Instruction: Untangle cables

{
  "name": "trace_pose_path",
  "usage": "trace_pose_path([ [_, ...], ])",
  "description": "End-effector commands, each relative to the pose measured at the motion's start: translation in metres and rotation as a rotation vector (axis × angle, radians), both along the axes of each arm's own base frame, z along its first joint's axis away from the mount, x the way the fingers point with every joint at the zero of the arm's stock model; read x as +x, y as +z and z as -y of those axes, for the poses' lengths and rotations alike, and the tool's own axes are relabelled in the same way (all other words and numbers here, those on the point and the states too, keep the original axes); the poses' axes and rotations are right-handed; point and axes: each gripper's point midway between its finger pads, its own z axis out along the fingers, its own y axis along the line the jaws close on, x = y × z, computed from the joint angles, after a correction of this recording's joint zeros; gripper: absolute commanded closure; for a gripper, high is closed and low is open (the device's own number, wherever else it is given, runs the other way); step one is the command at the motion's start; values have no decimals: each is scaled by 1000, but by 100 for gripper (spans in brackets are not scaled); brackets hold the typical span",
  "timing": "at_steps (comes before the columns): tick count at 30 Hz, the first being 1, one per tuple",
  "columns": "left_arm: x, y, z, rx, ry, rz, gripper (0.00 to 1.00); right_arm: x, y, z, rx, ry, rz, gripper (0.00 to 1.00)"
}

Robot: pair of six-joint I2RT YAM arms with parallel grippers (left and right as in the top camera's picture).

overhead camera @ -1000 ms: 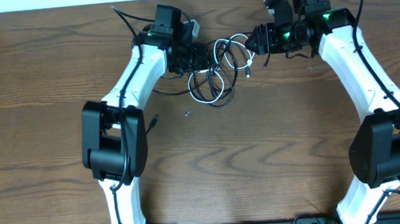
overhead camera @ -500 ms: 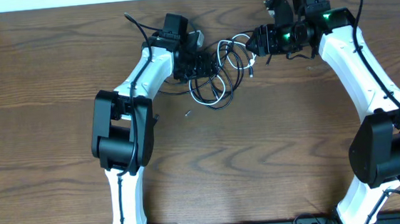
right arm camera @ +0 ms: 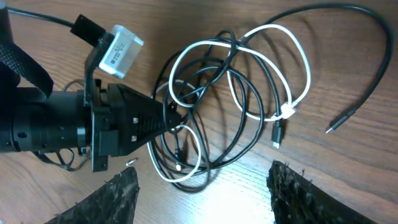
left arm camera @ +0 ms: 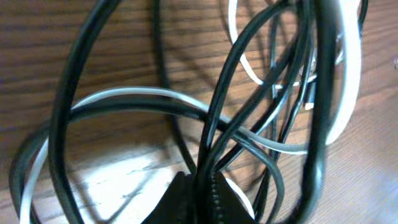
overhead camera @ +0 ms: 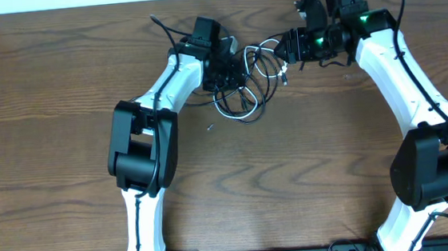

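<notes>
Sitting on the table [overhead camera: 52,179], far middle, cables [overhead camera: 243,88] bunch between both arms. Left gripper [right arm camera: 179,118] has slid into the pile and just clamped onto a black strand [left arm camera: 210,137]; right gripper [right arm camera: 205,186] hovers spread, empty. Looks ready to pull a loop free

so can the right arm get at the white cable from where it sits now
Probably yes. The right gripper is open, and the white cable lies just ahead with nothing between. The left gripper pinches a black cable in the same tangle, so loops may drag.
</notes>
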Motion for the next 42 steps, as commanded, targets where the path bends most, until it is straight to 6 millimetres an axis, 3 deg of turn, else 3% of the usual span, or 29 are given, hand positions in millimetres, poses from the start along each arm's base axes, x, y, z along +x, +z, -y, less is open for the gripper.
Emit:
trace_pose_path([
  [1,-2,-2,0,-35,-8,-23,93,-2,3,-4,-5,21,16,36],
  [13,-4,108,5,-217,-45,114,93,-3,6,-18,0,49,35,34],
  [18,-17,138,8,-266,-70,131,92,-4,10,-32,15,80,57,34],
  [26,-28,138,4,-251,-63,83,92,-2,22,-52,79,130,104,34],
  [32,-31,136,3,-247,-61,65,93,-1,23,-56,99,113,95,34],
  [36,-32,136,3,-247,-61,62,92,-1,7,-67,94,102,58,35],
  [42,-33,136,4,-245,-61,58,93,5,-36,-76,103,32,-64,37],
])
